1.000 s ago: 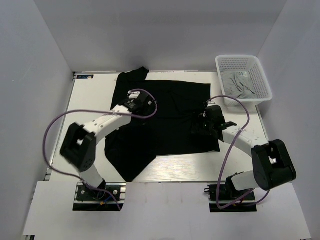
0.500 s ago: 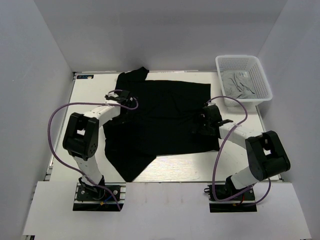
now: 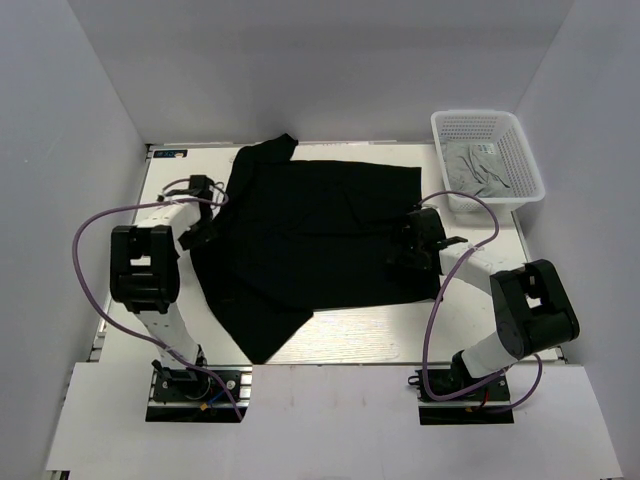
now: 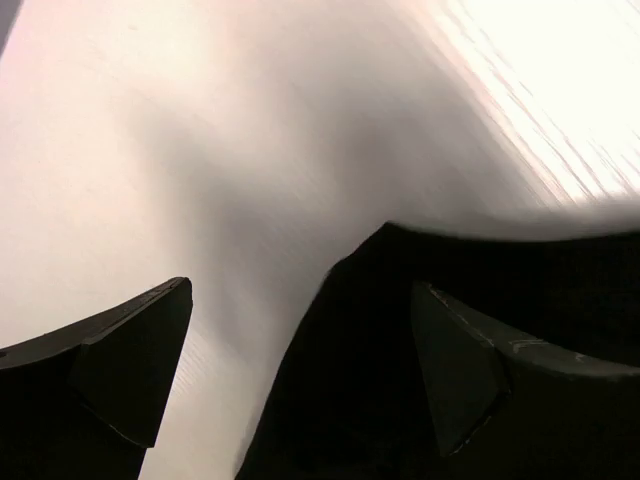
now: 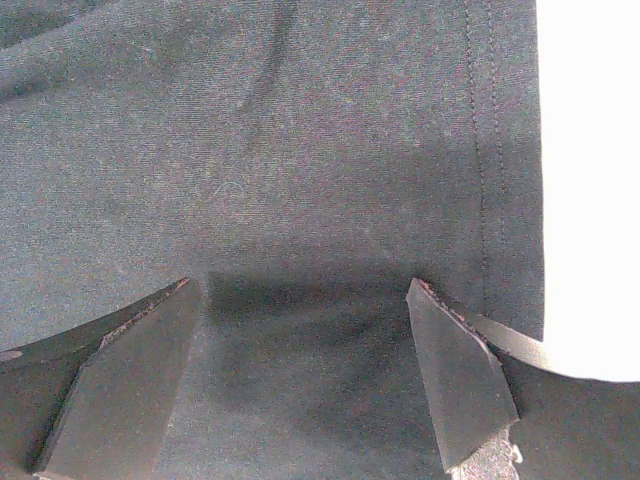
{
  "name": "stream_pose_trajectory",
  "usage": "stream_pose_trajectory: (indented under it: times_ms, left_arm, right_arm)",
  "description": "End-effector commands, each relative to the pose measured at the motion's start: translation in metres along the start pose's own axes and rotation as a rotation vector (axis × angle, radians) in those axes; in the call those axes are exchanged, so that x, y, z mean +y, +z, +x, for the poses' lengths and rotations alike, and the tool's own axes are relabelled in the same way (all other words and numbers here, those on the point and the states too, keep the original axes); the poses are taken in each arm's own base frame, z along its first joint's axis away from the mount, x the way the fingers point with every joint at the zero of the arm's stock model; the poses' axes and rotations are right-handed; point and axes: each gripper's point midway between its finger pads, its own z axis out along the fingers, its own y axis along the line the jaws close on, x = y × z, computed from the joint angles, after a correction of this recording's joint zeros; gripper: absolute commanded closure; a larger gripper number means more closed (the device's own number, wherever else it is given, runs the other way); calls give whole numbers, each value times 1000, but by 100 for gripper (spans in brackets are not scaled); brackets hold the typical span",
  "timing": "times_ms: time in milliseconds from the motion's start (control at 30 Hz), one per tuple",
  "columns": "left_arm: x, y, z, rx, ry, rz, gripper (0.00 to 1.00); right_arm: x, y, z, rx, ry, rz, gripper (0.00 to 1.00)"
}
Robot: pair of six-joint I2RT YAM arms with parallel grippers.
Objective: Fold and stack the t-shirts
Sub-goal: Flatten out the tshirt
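Seeing our left gripper wide open at the left edge of the black t-shirt laid out on the table, right gripper also open and empty over its right hem, grey t-shirt in the far-right basket

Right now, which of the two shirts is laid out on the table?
The black t-shirt, spread flat across the table. The light grey t-shirt sits crumpled inside the white mesh basket at the far right corner.
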Motion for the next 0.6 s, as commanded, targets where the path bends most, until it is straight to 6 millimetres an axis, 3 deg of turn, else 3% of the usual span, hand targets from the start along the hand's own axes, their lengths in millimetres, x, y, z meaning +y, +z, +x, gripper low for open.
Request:
stream_pose_trajectory:
  times_ms: [0,200,333,433,467,500,533,567]
  left_arm:
    - [20,-7,-28,-14,-137,29,0]
    - [35,10,-32,65,-269,44,0]
    - [4,-1,-51,46,-267,253,0]
    - [-24,-33,-79,-51,-201,418,0]
    - [-40,-51,-82,-56,-141,553,0]
    - [-55,-69,-97,-123,-116,658,0]
    - [-64,-77,-102,-157,-53,728,0]
    - [-84,-98,-94,-157,11,875,0]
  right_arm:
    - [-12,2,5,36,15,55,10]
    - [-15,1,5,42,25,61,10]
    - [-6,-2,-3,15,-8,9,10]
    - [3,-7,-12,-9,-40,-44,10]
    - [4,-9,-15,-19,-38,-50,10]
    - [5,-10,-16,-21,-41,-52,10]
    - [6,-11,-19,-26,-45,-55,10]
    - [6,-10,-20,-27,-45,-53,10]
